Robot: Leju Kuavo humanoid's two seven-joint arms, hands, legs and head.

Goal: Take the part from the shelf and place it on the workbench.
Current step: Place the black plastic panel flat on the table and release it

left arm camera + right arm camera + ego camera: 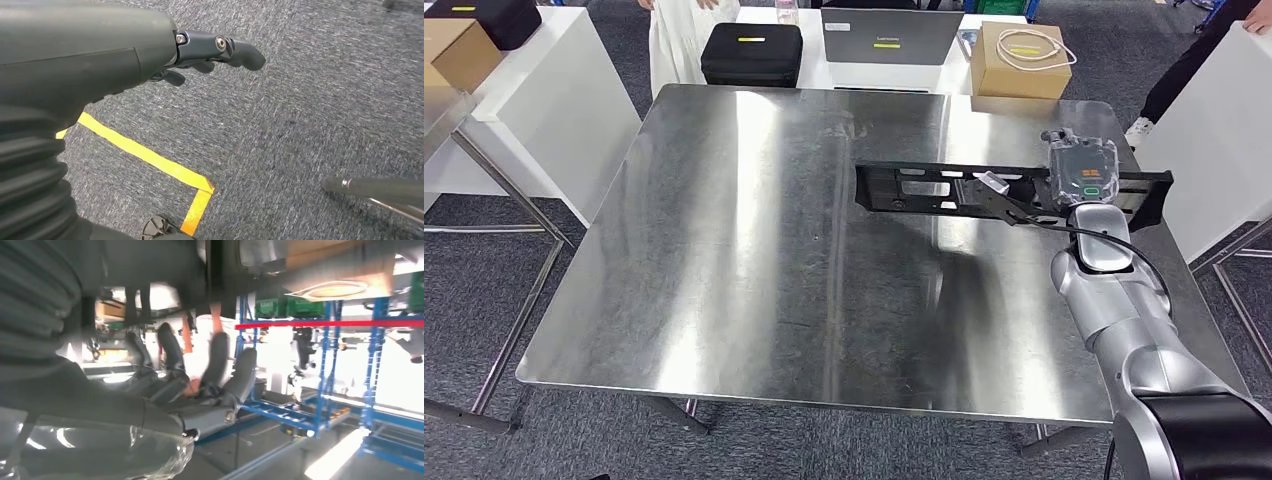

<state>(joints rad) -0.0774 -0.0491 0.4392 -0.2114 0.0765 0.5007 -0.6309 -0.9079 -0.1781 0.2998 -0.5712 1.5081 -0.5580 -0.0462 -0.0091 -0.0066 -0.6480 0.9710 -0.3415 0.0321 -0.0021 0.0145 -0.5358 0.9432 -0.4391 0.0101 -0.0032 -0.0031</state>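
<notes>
The part [924, 188] is a long black perforated bracket. It lies crosswise over the right rear of the steel workbench [724, 250], with a shadow on the metal beside it. My right hand [1081, 172] is open near its right end, the silver arm reaching in from the lower right. In the right wrist view the dark fingers [215, 360] stretch out open, clear of the dark part [165, 260]. My left hand [200, 55] hangs beside the body above grey carpet, holding nothing, its fingers loosely apart.
Behind the workbench a white table carries a black case [751, 52], a laptop [891, 35] and a cardboard box [1019, 58] with a white cable. People stand at the back left [679, 30] and back right [1194, 60]. Yellow floor tape [150, 157]; blue shelving [325, 365].
</notes>
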